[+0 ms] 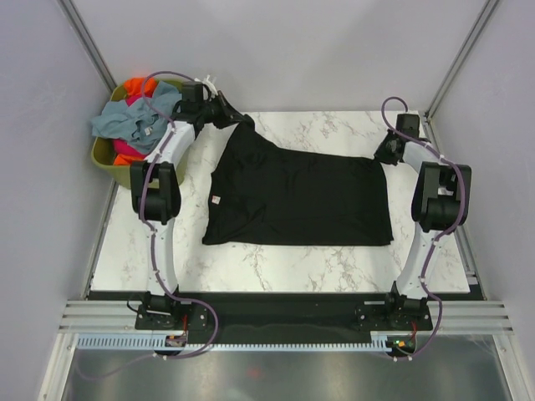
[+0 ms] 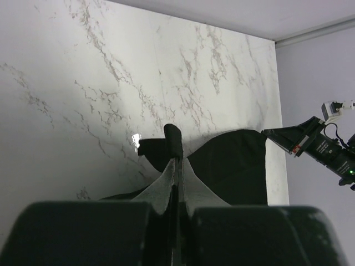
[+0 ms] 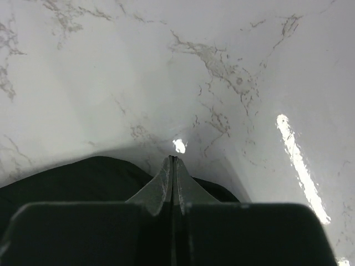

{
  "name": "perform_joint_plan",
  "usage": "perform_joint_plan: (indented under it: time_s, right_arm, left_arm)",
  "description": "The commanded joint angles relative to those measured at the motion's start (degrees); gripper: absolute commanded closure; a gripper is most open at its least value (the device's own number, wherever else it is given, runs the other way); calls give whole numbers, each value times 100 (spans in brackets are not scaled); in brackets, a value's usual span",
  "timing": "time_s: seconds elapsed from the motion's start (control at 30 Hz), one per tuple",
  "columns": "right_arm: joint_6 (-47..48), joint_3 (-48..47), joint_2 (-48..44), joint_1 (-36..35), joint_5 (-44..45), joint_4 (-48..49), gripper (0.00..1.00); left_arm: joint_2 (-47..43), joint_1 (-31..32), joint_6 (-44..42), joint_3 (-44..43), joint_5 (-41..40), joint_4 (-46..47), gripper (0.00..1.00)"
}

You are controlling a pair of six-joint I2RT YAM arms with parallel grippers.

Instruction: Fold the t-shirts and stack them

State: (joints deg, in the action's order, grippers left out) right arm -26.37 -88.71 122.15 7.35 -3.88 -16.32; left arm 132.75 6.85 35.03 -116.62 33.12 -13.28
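A large black t-shirt (image 1: 301, 196) lies spread on the white marble table (image 1: 276, 267), with a small white tag (image 1: 216, 200) near its left edge. My left gripper (image 1: 238, 119) is shut on the shirt's far left corner and holds it raised; in the left wrist view a fold of black cloth (image 2: 172, 141) sticks out past the gripper (image 2: 178, 159). My right gripper (image 1: 384, 152) is shut at the shirt's far right corner; in the right wrist view black cloth (image 3: 83, 177) rises to both sides of the gripper (image 3: 173, 159). Grey-blue (image 1: 138, 117), orange (image 1: 138, 86) and pink (image 1: 132, 100) shirts fill the basket.
The olive-green basket (image 1: 100, 156) stands off the table's far left corner, beside my left arm. Grey walls close in the back and sides. My right arm shows at the right of the left wrist view (image 2: 321, 147). Bare marble lies in front of the shirt.
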Motion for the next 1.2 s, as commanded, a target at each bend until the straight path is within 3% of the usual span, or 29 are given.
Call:
perform_joint_plan:
  time_s: [0.0, 0.37, 0.9, 1.17]
  right_arm:
    - [-70, 125, -717, 3, -87, 155, 100]
    - [-88, 748, -1553, 11, -192, 129, 100]
    - [-44, 2111, -2740, 135, -175, 146, 100]
    - [-9, 2893, -3328, 223, -122, 146, 100]
  left_arm:
    - [-626, -26, -321, 121, 80, -52, 98]
    - [-1602, -26, -496, 1043, -25, -114, 98]
    - [-4167, -17, -1042, 4188, -219, -175, 98]
    - [-5030, -9, -1024, 5429, -306, -105, 98]
